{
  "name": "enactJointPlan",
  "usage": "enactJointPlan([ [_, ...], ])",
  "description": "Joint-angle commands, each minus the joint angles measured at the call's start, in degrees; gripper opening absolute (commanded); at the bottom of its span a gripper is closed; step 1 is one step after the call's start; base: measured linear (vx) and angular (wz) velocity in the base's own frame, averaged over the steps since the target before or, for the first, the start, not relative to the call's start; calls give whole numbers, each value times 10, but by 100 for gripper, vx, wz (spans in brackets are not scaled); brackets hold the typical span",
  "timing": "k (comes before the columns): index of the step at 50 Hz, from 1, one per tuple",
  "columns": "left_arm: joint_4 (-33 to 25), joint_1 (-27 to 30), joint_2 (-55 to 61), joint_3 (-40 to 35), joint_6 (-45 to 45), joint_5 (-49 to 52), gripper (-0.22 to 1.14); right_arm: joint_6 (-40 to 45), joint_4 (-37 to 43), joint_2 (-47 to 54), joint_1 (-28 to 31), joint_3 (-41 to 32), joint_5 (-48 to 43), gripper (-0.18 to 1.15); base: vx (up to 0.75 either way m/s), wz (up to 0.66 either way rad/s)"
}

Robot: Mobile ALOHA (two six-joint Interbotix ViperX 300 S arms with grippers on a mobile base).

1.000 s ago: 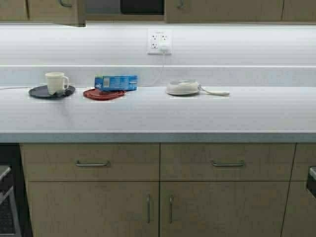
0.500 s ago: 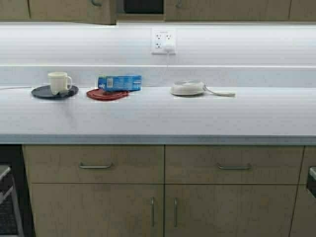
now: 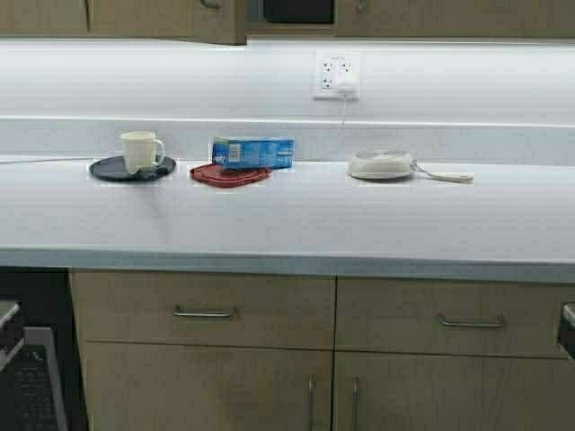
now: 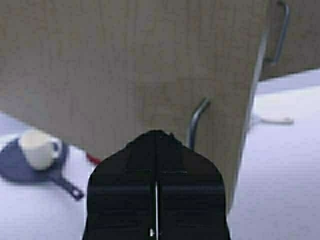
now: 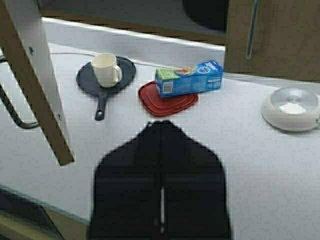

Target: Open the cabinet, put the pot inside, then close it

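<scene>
On white counter (image 3: pixel 359 224): mug (image 3: pixel 140 151), blue box (image 3: pixel 252 152); cabinet (image 3: pixel 166 18) above.

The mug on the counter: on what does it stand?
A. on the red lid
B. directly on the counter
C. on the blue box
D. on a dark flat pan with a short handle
D. The cream mug stands on the dark flat pan, whose short handle points away from it; the red lid beside it carries the blue box instead.
</scene>
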Motion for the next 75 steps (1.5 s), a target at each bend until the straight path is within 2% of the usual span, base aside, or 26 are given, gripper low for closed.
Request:
enactJointPlan([
  [1, 1, -41, 0, -19, -3, -3, 4, 0, -1, -92, 1, 79, 1, 7, 16, 4],
  [9, -3, -55, 30, -40, -10, -18, 4, 0, 2, -147, 1, 119, 3, 7, 17, 2],
  [23, -6, -70, 171, -172, -17, -29, 4, 1, 12, -111, 2, 110, 5, 7, 14, -4],
  [28, -6, -70, 185, -188, -16, -10, 3, 0, 13, -98, 2, 103, 6, 7, 13, -4],
  [39, -5, -69, 83, -87, -18, -10, 4, -3, 14, -105, 16, 98, 9, 7, 11, -5],
  [46, -6, -80, 28, -24, -22, -11, 4, 1, 15, -82, 18, 70, 4, 7, 11, -2],
  [57, -17, -83, 3, 26, -20, -19, 3, -4, 10, 51, 18, -75, -3, 7, 9, -2],
  [65, -25, -83, -2, 40, -22, -20, 3, -4, 8, 129, 18, -171, 25, 7, 7, -1],
  [69, -25, -83, -7, 46, -22, -20, 4, -4, 7, 113, 18, -169, 46, 7, 6, -2],
  [75, -25, -83, -17, 53, -22, -20, 3, -4, 8, 56, 25, -120, 61, 7, 5, -1],
])
